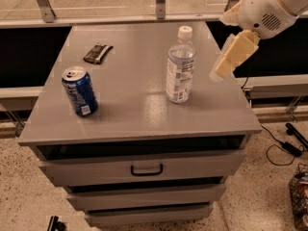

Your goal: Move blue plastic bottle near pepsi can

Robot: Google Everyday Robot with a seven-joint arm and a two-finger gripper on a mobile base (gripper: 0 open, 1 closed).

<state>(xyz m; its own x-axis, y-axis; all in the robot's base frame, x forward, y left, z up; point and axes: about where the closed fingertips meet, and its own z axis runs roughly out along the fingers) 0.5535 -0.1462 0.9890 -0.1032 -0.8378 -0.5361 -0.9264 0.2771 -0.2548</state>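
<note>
The blue plastic bottle (pixel 180 66), clear with a white cap and a pale label, stands upright right of centre on the grey cabinet top (pixel 139 107). The pepsi can (pixel 79 91), blue with a silver top, stands upright near the left front of the top, well apart from the bottle. My gripper (pixel 230 57) hangs from the white arm at the upper right, above the cabinet's right edge and a short way right of the bottle, not touching it.
A flat dark snack wrapper (pixel 97 53) lies at the back left of the top. The cabinet has drawers with a handle (pixel 146 169) below. Cables (pixel 284 146) and a basket (pixel 299 196) lie on the floor to the right.
</note>
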